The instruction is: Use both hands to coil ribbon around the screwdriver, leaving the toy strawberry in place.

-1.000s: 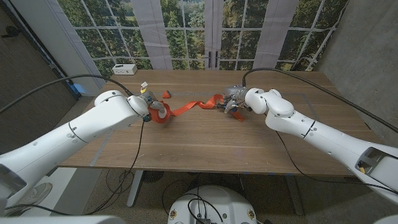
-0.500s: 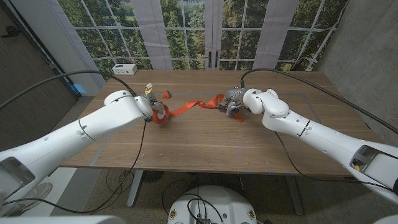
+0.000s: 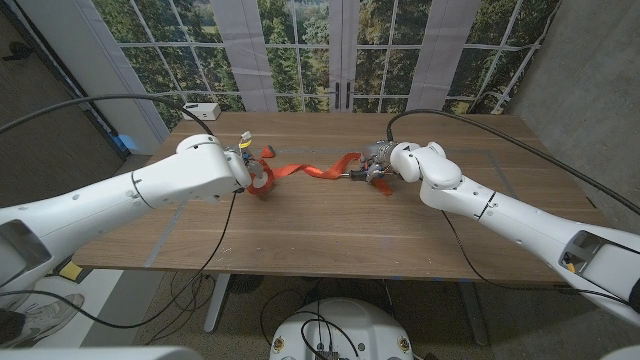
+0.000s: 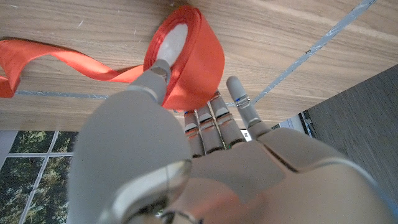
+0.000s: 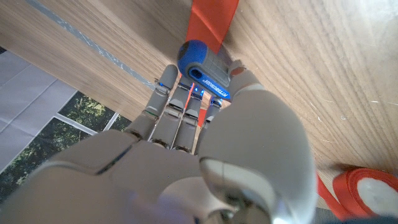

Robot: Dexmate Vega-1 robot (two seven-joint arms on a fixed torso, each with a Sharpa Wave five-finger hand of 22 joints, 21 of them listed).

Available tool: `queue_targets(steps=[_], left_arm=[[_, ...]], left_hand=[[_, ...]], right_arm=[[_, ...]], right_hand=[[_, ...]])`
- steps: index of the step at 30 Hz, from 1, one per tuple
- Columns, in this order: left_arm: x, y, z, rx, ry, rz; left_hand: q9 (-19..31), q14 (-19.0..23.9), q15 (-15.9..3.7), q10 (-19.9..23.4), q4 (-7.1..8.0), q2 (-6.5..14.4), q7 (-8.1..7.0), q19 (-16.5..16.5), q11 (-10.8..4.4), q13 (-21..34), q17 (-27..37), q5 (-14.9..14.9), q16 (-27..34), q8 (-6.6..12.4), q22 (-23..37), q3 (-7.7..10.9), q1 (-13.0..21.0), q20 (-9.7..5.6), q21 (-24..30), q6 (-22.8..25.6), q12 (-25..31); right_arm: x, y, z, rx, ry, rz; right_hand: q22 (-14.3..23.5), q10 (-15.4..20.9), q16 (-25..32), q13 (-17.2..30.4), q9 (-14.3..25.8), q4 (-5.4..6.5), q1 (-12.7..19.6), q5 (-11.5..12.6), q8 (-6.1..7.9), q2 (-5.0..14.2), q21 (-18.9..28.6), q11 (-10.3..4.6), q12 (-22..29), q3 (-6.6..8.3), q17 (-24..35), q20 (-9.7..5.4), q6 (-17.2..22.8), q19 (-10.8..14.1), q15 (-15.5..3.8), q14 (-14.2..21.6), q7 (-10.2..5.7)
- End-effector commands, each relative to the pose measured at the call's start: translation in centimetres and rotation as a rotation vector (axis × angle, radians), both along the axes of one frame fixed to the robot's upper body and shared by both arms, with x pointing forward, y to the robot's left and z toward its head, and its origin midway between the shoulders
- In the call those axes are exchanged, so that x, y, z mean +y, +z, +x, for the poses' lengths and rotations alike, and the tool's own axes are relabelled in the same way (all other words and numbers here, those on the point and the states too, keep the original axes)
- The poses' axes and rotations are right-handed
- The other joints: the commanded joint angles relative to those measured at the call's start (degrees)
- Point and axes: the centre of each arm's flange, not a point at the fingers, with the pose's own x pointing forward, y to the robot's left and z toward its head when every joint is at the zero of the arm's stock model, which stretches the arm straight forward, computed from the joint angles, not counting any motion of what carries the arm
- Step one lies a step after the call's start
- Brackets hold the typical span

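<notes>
Looking down from the head view, the left hand (image 3: 247, 172) grips the ribbon roll (image 3: 261, 180) toward the left side of the wooden surface (image 3: 320, 225), while the right hand (image 3: 378, 163) holds the screwdriver (image 3: 362, 172) nearer the middle, toward the far edge. A loose red ribbon (image 3: 305, 170) runs between them. The toy strawberry (image 3: 267, 152) sits just beyond the left hand, toward the far edge, and a white box (image 3: 201, 110) rests at the far left corner.

In the left wrist view, the thumb and fingers (image 4: 211, 124) pinch the ribbon roll (image 4: 186, 56), ribbon (image 4: 56, 62) trailing off over the surface.

In the right wrist view, fingers (image 5: 180, 118) are curled round the screwdriver's blue-and-grey handle (image 5: 202, 71), ribbon (image 5: 211, 18) touching its end.
</notes>
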Motion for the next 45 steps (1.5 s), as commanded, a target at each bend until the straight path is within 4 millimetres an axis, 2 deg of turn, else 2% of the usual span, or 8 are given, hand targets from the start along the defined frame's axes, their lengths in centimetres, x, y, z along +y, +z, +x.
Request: queue_targets(steps=[1, 7, 14, 18, 22, 25, 36, 45], left_arm=[[0.1, 1.1, -1.2, -0.046, 0.014, 0.001], [0.0, 1.7, -1.9, -0.102, 0.001, -0.02], [0.3, 1.8, -2.8, -0.2, 0.0, -0.056], [0.2, 1.6, -3.5, -0.27, 0.039, -0.011], [0.8, 1.4, -3.8, -0.344, -0.018, -0.082], [1.2, 1.1, -4.3, -0.402, -0.045, -0.11], [2.1, 0.8, -4.6, -0.608, -0.216, -0.22], [3.2, 0.7, -3.1, -0.679, -0.444, -0.391]], left_hand=[[0.0, -6.6, 3.34, -7.2, 0.66, 0.3, 0.28, -3.0, 2.24, -0.2, -0.7, 0.3, -2.5, -0.08, 0.0, -2.94, -1.9, 1.37, -4.0, -7.1, -1.4], [-0.1, -10.2, 4.98, -12.2, 1.48, 0.8, 0.9, -4.2, 3.09, -0.4, -1.2, 0.4, -3.9, 0.11, 0.0, -4.86, -3.7, 1.68, -6.3, -10.1, -1.9], [-0.2, -12.2, 5.82, -14.8, 2.4, 1.0, 0.47, -4.4, 3.59, -0.7, -1.6, 0.4, -4.8, 0.26, 0.0, -6.58, -5.9, 2.45, -8.1, -12.2, -1.7], [-0.3, -11.9, 5.35, -15.1, 3.76, -0.6, -1.24, -4.0, 3.17, -1.2, -2.3, 0.3, -5.1, 0.56, 0.0, -9.38, -10.1, 4.3, -10.0, -12.7, -1.0], [-0.4, -12.1, 5.11, -15.4, 4.24, -1.0, -2.16, -4.1, 3.05, -1.4, -2.4, 0.3, -5.3, 0.47, 0.0, -10.32, -11.7, 4.44, -10.9, -13.3, -0.9], [-0.4, -12.6, 4.63, -15.8, 5.4, -0.6, -2.9, -5.0, 3.12, -1.7, -2.5, 0.3, -5.6, 0.41, 0.0, -11.18, -14.1, 4.28, -12.3, -14.2, -0.8], [-0.5, -18.8, 5.89, -21.2, 7.47, 1.6, -4.09, -9.8, 4.45, -2.3, -3.1, 0.5, -8.5, 0.37, 0.0, -12.05, -18.9, 4.6, -17.8, -17.0, -1.7], [-0.6, -22.3, 6.24, -23.6, 8.9, 4.3, -5.58, -11.9, 4.85, -2.7, -3.3, 0.5, -9.3, 0.55, 0.1, -11.91, -21.5, 3.65, -20.7, -17.5, -1.7]], right_arm=[[-1.1, 1.4, -0.6, 0.012, -0.042, 0.032], [-2.2, 2.4, -1.2, 0.025, 0.004, 0.134], [-3.7, 3.5, -2.1, 0.049, 0.082, 0.292], [-4.6, 3.9, -2.5, 0.046, 0.123, 0.374], [-5.1, 4.2, -3.0, 0.005, 0.127, 0.404], [-5.5, 4.2, -3.1, 0.023, 0.141, 0.44], [-6.7, 4.0, -4.1, 0.004, 0.251, 0.638], [-7.5, 3.2, -4.7, -0.031, 0.373, 0.876]], right_hand=[[0.2, -6.4, -0.6, -0.5, -0.1, 1.19, -4.0, 1.4, 0.0, -2.29, -2.1, -0.5, -0.4, -2.18, -1.0, 0.44, -6.8, -2.5, -4.34, -5.5, -0.5], [0.3, -12.5, 0.3, -1.5, -0.2, 3.74, -10.6, 2.3, 0.58, -4.89, -5.0, -0.67, 0.0, -7.17, -1.4, 0.9, -14.7, -5.0, -3.34, -11.9, -0.39], [0.3, -13.3, 0.5, -1.9, -0.2, 5.55, -14.0, 2.7, 1.33, -4.77, -5.7, 0.7, 0.3, -8.79, -2.0, 2.38, -14.6, -4.7, -1.81, -13.4, 0.57], [0.3, -13.1, 0.5, -2.0, -0.2, 6.07, -14.7, 3.0, 1.76, -4.21, -6.0, 1.6, 0.6, -8.97, -2.4, 2.65, -13.6, -4.5, -1.39, -13.6, 1.36], [0.3, -13.1, 0.3, -2.2, -0.2, 6.17, -14.7, 3.2, 1.8, -3.91, -6.2, 1.79, 0.6, -8.95, -2.6, 3.02, -13.5, -4.6, -0.98, -14.2, 1.42], [0.3, -15.3, -0.7, -2.7, -0.3, 6.44, -15.0, 3.8, 1.69, -3.24, -8.1, 1.92, 0.1, -9.13, -3.8, 4.17, -13.7, -7.2, 0.18, -18.5, 1.61], [0.1, -21.4, -1.3, -4.1, -0.4, 6.61, -15.3, 4.5, 1.07, -2.27, -12.2, 2.04, -0.5, -9.4, -6.6, 4.96, -16.3, -12.2, 1.97, -26.3, 1.06], [0.0, -25.6, -1.1, -5.7, -0.5, 6.52, -14.4, 4.2, 0.86, 2.13, -15.6, 1.97, -0.3, -7.5, -9.3, 4.71, -18.6, -15.1, 3.2, -32.0, 0.3]])
